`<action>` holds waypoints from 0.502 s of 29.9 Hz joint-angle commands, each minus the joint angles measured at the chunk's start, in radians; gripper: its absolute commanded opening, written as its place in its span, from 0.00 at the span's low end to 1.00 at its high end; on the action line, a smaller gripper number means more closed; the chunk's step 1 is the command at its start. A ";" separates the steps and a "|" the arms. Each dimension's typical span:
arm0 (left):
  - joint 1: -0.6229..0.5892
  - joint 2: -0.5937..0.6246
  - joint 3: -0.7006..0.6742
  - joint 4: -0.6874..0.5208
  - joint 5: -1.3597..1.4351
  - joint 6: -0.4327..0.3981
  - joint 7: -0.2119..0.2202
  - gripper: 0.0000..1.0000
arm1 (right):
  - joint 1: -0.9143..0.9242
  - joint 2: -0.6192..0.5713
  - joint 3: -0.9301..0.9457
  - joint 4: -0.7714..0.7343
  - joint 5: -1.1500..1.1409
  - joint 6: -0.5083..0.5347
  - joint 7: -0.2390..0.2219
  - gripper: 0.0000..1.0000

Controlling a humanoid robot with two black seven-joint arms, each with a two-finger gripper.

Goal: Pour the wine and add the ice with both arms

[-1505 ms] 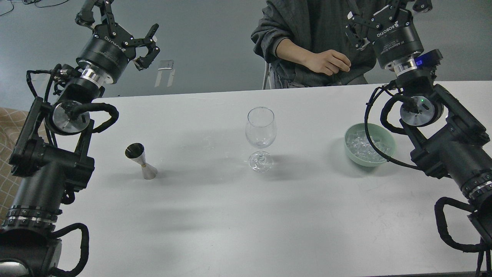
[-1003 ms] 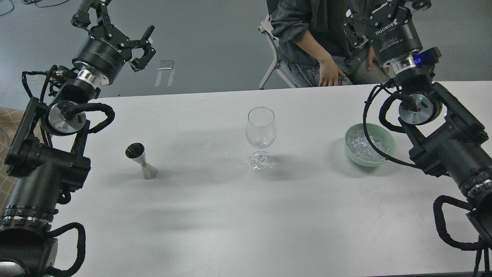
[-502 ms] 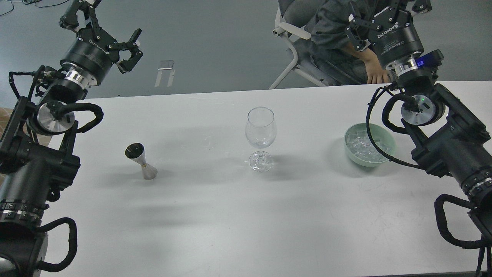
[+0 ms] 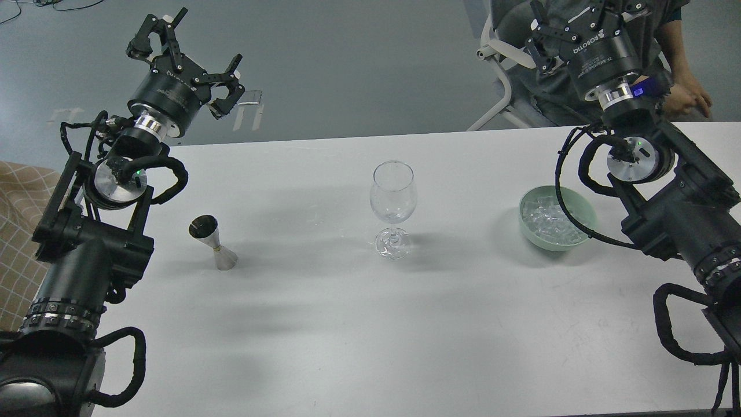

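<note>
Currently, the left end effector hangs spread and empty, having swung back inward from its outward position half a second ago, above and behind the small steel hourglass-shaped jigger on the white table. The right end effector is cut by the frame edge but is visibly spread and empty. The clear stemmed wine glass stands centrally, unmoved. Ice remains in the pale green bowl. Judgement: pouring has not begun; the left arm appears to be lining up on the jigger.
</note>
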State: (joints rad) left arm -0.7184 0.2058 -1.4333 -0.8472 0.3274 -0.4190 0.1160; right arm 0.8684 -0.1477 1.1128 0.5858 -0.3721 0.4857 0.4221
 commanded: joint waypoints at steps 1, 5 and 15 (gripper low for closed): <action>0.007 -0.002 0.011 -0.001 -0.045 -0.010 -0.004 0.98 | -0.002 0.008 -0.011 0.002 -0.001 -0.015 0.001 1.00; 0.014 -0.002 0.016 0.000 -0.031 -0.006 -0.003 0.98 | -0.008 0.010 -0.013 0.005 0.001 -0.012 0.001 1.00; 0.036 0.017 0.051 -0.006 -0.024 -0.038 -0.001 0.98 | -0.006 0.025 -0.014 0.005 0.001 -0.004 -0.055 1.00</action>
State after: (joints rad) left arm -0.6880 0.2206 -1.3854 -0.8491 0.3051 -0.4554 0.1130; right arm 0.8606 -0.1270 1.0952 0.5905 -0.3713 0.4816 0.3801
